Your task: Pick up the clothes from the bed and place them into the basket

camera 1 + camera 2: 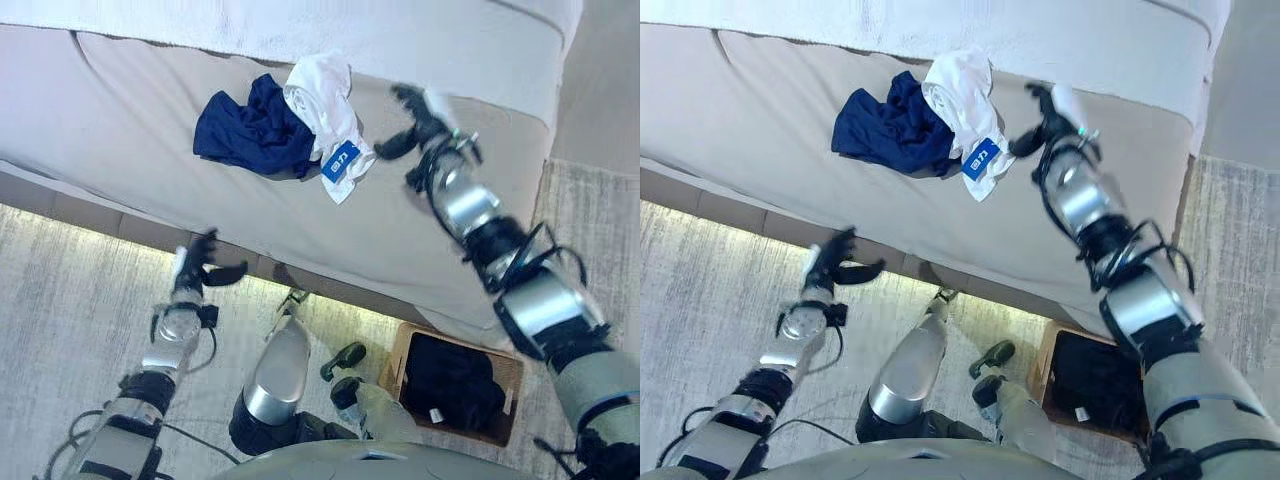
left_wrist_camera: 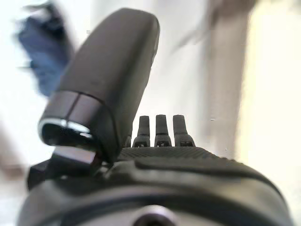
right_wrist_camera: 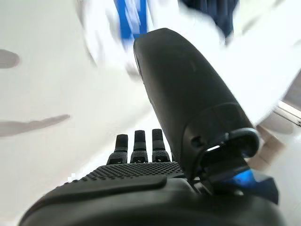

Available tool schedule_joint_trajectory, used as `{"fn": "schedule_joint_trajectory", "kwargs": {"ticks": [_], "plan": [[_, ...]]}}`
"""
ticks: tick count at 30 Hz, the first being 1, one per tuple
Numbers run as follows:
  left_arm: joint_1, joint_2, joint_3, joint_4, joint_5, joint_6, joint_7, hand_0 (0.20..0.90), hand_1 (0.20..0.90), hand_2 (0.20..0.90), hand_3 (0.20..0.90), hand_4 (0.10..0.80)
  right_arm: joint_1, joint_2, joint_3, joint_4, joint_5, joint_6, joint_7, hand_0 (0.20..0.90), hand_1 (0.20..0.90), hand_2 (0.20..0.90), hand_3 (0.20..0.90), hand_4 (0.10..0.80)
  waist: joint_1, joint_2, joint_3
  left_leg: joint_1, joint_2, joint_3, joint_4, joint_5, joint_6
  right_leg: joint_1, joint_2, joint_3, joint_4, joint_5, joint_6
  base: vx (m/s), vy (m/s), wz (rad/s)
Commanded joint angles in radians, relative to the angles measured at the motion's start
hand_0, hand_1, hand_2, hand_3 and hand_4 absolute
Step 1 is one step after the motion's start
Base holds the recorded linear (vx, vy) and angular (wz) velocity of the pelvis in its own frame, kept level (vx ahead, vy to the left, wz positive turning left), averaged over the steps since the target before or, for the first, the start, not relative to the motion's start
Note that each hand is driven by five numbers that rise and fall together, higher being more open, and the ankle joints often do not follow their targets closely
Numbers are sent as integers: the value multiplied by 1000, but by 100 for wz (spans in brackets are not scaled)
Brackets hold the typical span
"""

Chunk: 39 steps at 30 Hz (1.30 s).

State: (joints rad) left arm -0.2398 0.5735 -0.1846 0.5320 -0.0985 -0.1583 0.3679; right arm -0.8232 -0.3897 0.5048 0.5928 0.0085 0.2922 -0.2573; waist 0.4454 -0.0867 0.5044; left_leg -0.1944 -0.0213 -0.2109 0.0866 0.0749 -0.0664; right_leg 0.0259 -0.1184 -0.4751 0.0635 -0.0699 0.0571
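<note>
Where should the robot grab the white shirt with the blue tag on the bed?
Probably the loose lower end of the crumpled white shirt, beside its blue tag. That end lies free on the beige bed, while the other side rests against the dark blue garment. The right hand, open and empty, is just beside it, so coming in from the robot's right looks easiest.

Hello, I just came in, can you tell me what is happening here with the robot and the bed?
The robot is clearing clothes off the bed into a basket on the floor at its right side, which already holds dark clothing. Its right hand, open and empty, is out over the bed next to a white garment that lies against a navy blue garment. Neither is picked up yet. The left hand hangs open and empty below the bed's edge.
</note>
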Motion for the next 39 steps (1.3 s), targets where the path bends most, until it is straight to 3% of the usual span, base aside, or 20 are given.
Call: {"fn": "schedule_joint_trajectory", "kwargs": {"ticks": [1,6,11,17,21,25,32,39], "plan": [[7,125,109,-33,178,-4,150,900,900,900,900,800,211,37,16,-77,-23,-32,-76,900,900,900,900,800,-73,20,-172,62,-50,48,-63,-74,103,-11,-64,79,119,65,33,73,64,-32],[1,282,205,16,233,37,186,900,900,900,900,800,462,44,22,-98,-78,-79,-22,900,900,900,900,800,-150,53,-211,94,-54,89,-70,-94,117,-12,-63,159,112,74,51,23,74,-40],[-8,356,229,30,262,87,189,900,900,900,900,800,546,24,27,-62,-108,-117,41,900,900,900,900,800,-192,65,-204,90,-55,111,-63,-107,129,-36,-58,212,102,93,63,-18,-4,-40],[-101,442,217,138,267,170,131,900,900,900,900,800,574,8,12,-35,-126,-137,81,900,900,900,900,800,-246,55,-169,63,-47,150,-34,-127,139,-83,-43,274,105,102,67,-64,9,-31],[-224,516,176,246,244,257,52,900,900,900,900,800,563,-14,23,-55,-111,-163,84,900,900,900,900,800,-287,18,-107,3,-38,190,44,-162,146,-136,-26,317,100,105,60,-108,11,-25],[-291,548,143,278,248,323,10,900,900,900,900,800,549,-23,21,-86,-88,-167,57,900,900,900,900,800,-303,-22,-54,-56,-33,218,118,-191,151,-171,-9,340,93,110,55,-88,2,-25],[-357,578,120,331,223,346,-73,900,900,900,900,800,536,-36,-29,-148,-40,-184,-9,900,900,900,900,800,-327,-73,16,-167,-20,259,246,-231,161,-269,5,347,149,126,45,-68,25,-19],[-348,506,115,343,168,358,-98,900,900,900,900,800,558,-64,-149,-209,-33,-195,-77,900,900,900,900,800,-379,-89,16,-375,11,284,416,-278,165,-494,25,329,313,77,15,-62,119,-13]]}}
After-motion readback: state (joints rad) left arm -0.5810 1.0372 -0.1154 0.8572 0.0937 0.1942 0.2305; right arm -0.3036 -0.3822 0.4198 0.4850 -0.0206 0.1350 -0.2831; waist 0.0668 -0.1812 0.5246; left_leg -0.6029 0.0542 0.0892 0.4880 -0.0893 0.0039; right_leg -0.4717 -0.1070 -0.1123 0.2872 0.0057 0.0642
